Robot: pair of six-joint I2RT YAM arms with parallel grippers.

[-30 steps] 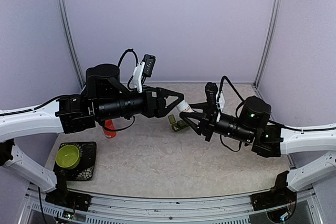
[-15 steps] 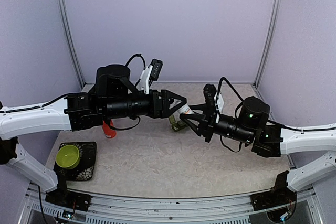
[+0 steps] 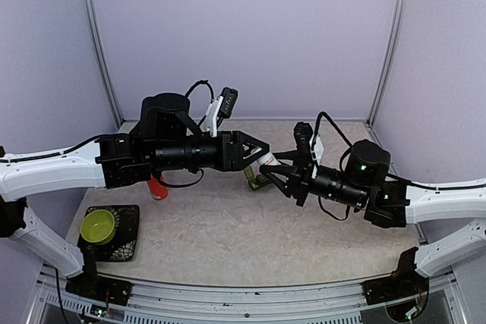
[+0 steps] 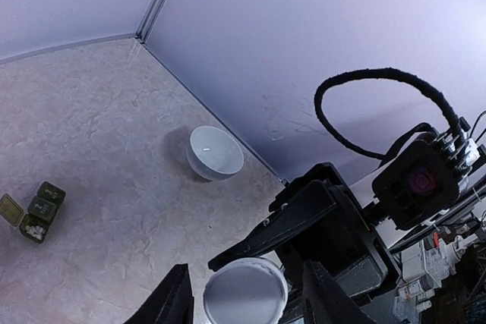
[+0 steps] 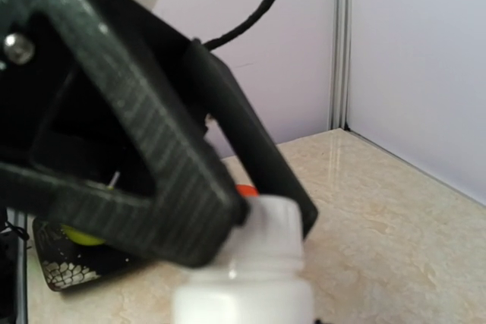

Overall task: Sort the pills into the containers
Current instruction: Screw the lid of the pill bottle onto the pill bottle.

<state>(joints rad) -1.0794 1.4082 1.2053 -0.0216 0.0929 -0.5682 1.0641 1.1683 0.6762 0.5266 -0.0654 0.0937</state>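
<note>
Over the table point(image 3: 228, 225), the left pincer point(image 3: 265, 149) has narrowed around the bottle point(image 5: 254, 263).

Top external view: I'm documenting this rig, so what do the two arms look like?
Both the left arm and right arm have white rear links, then black cylindrical forearms. Black cables loop over each wrist. Green lights glow on the right arm's joint. The left hand and right hand are black and angular.

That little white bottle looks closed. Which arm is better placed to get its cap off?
Probably the left gripper: its fingers flank the cap, while the right gripper holds the bottle.
</note>
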